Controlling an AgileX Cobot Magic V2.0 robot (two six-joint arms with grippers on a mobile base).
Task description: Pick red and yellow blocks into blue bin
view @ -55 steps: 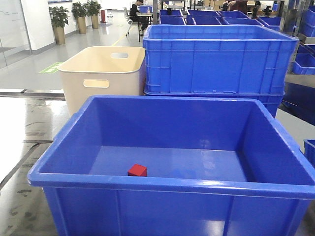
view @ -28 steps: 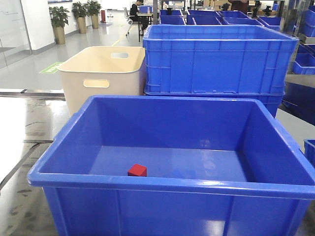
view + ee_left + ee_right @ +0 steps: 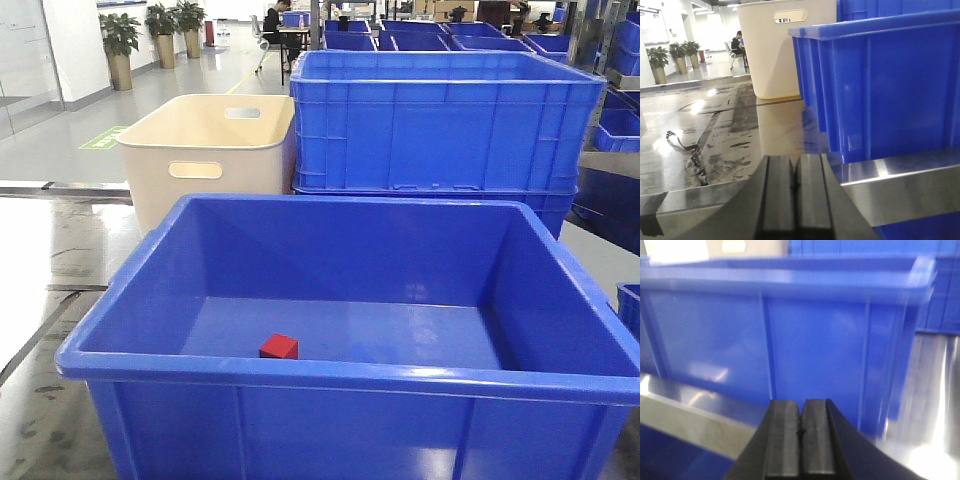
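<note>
The blue bin [image 3: 560, 265] fills the front view, a large smooth tub with a rolled rim. The small red cube [image 3: 279, 346] lies on its floor near the front wall, left of middle. The yellow brick is out of view in every frame. My left gripper [image 3: 795, 186] is shut and empty, low outside the bin's left wall [image 3: 900, 90]. My right gripper [image 3: 801, 432] is shut and empty, low in front of the bin's outer wall [image 3: 815, 340]. Neither gripper shows in the front view.
A beige tub with handle slots [image 3: 205, 145] stands behind the bin at left, also in the left wrist view [image 3: 775, 50]. A taller ribbed blue crate [image 3: 440, 120] stands behind at right. A metal rail [image 3: 900, 185] runs under the bin. A black cable [image 3: 690, 155] lies on the table.
</note>
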